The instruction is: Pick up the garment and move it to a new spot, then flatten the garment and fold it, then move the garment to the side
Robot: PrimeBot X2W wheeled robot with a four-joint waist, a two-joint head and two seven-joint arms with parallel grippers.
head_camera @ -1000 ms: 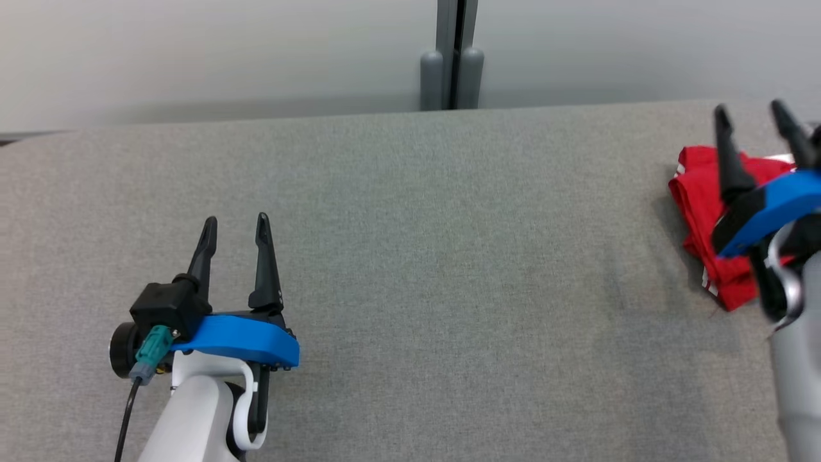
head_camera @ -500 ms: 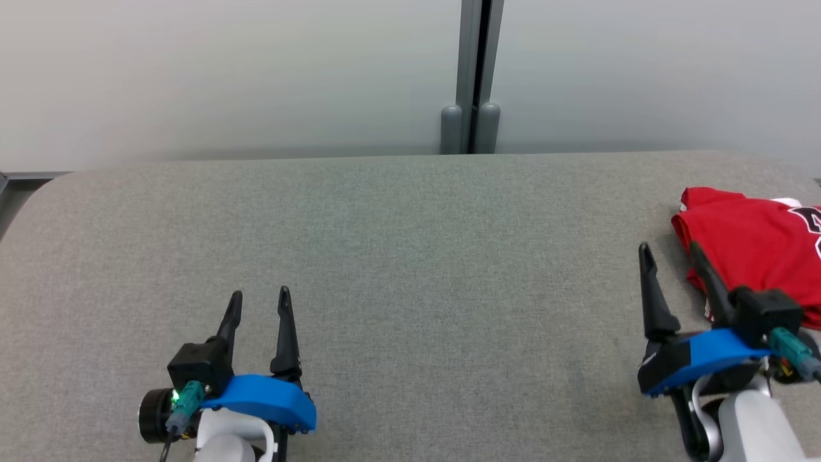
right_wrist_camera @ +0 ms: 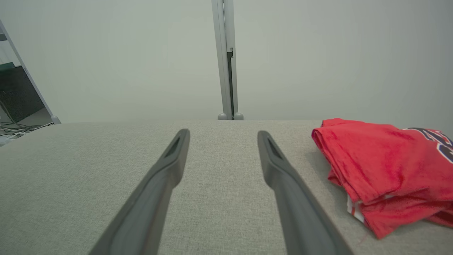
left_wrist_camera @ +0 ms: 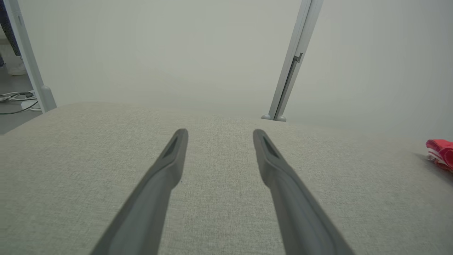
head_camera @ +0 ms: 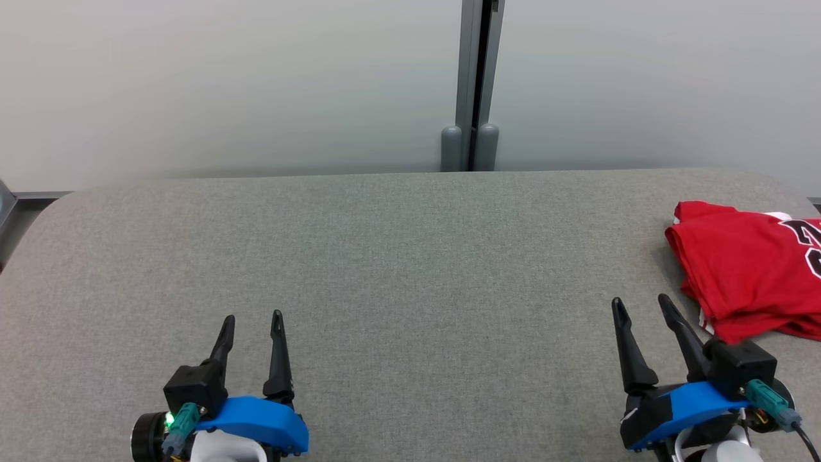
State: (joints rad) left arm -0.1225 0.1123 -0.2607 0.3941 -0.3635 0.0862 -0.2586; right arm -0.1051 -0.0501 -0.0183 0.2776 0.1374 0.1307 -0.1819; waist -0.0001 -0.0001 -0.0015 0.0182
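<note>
The garment (head_camera: 747, 269) is a red jersey with dark lettering, folded into a thick stack at the right edge of the grey fabric table (head_camera: 410, 269). It also lies at the right in the right wrist view (right_wrist_camera: 382, 170), and a red corner of the garment (left_wrist_camera: 440, 152) shows far right in the left wrist view. My right gripper (head_camera: 641, 307) stands open near the front edge, just left of the garment and apart from it, its fingers holding nothing (right_wrist_camera: 223, 136). Low at the front left, my left gripper (head_camera: 251, 321) is open and holds nothing (left_wrist_camera: 218, 134).
A pale wall with a grey vertical post (head_camera: 473, 83) runs behind the table's far edge. Cables (left_wrist_camera: 16, 101) lie on the floor beyond the table's left end. A dark shelf or screen (right_wrist_camera: 16, 95) stands off the left side.
The head camera tilted, shifting the whole picture. My right gripper came off the garment and drew back to the front edge, leaving it lying on the table. The left gripper stayed open.
</note>
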